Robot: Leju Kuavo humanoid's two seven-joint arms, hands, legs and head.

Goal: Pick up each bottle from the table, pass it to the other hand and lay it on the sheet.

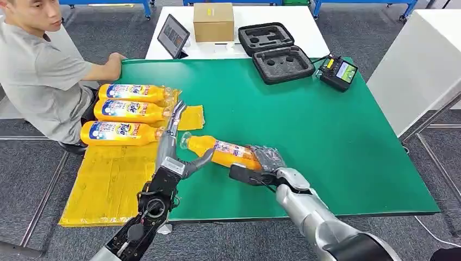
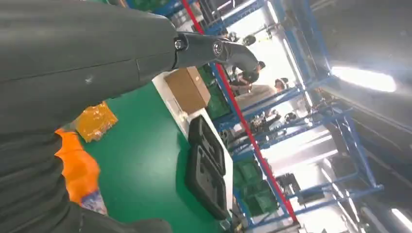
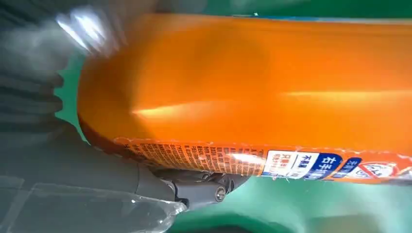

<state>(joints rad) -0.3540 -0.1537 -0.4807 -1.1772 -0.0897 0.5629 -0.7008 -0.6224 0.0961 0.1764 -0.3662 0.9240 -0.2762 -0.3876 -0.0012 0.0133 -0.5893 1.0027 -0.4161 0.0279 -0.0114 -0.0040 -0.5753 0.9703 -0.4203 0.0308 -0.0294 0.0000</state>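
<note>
The right hand (image 1: pixel 266 161) grasps an orange bottle (image 1: pixel 225 152) by its base end, dark fingers wrapped over the top of it and the thumb under the near side. The bottle lies nearly level over the green table (image 1: pixel 326 130), its capped neck pointing left toward the left hand (image 1: pixel 176 147). In the right wrist view the bottle's orange body (image 3: pixel 252 82) sits tight against the grey palm, with the printed label strip running along one edge.

The left hand is released, holding nothing: its long fingers reach up and away toward the far side, and its thumb (image 1: pixel 200 161) curves out to the right, just beside the bottle's shoulder; whether it touches cannot be told. In the left wrist view the thumb (image 2: pixel 218 51) stands clear in the air over the table.

Left of the left hand, a yellow sheet (image 1: pixel 108 185) covers the near left corner of the table and hangs past its left edge. On the far part of the sheet three more orange bottles (image 1: pixel 130 111) lie side by side, labels up, caps pointing right.

A person (image 1: pixel 38 70) in a grey shirt sits at the far left, one hand on the table's far left corner. Beyond the green surface, on a white top, stand a tablet (image 1: pixel 173 36) and a cardboard box (image 1: pixel 213 22). An open black foam case (image 1: pixel 276 51) lies across the far edge, and a handheld controller with a screen (image 1: pixel 338 72) rests to its right.
</note>
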